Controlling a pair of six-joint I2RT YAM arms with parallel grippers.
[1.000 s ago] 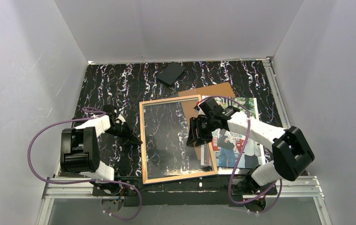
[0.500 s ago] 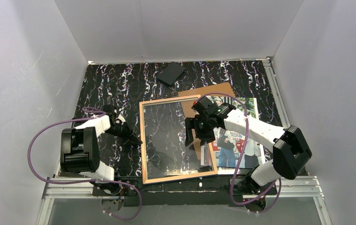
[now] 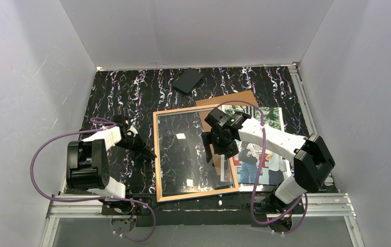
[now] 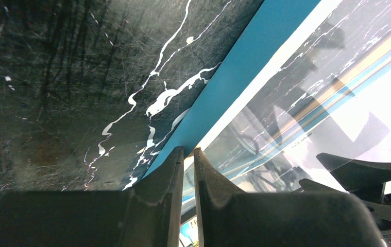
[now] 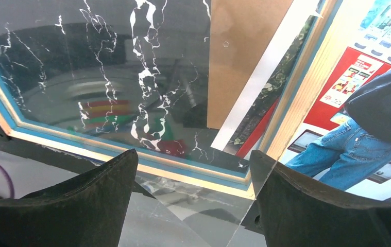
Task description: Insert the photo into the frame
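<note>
The frame (image 3: 196,194) lies in the middle of the black marbled table, tan wood face up, with a clear pane. Its blue edge (image 4: 234,77) shows in the left wrist view. My left gripper (image 3: 151,154) is at the frame's left edge, and its fingers (image 4: 185,150) are closed on that edge. The photo (image 3: 249,170), picture side up, lies to the right, partly under the frame's right edge. My right gripper (image 3: 215,152), fingers wide apart, holds the clear pane by its corner over the frame's right part (image 5: 192,154), with the frame's wood edge (image 5: 306,87) and the photo (image 5: 358,77) below it.
A plain brown backing board (image 3: 234,99) lies behind the photo, partly under the frame, and shows through the glass (image 5: 239,62). A small black slab (image 3: 188,80) sits at the back. White walls close in three sides.
My right gripper has moved a little toward the far left over the frame, holding the clear pane. The left arm and the frame have not moved.
</note>
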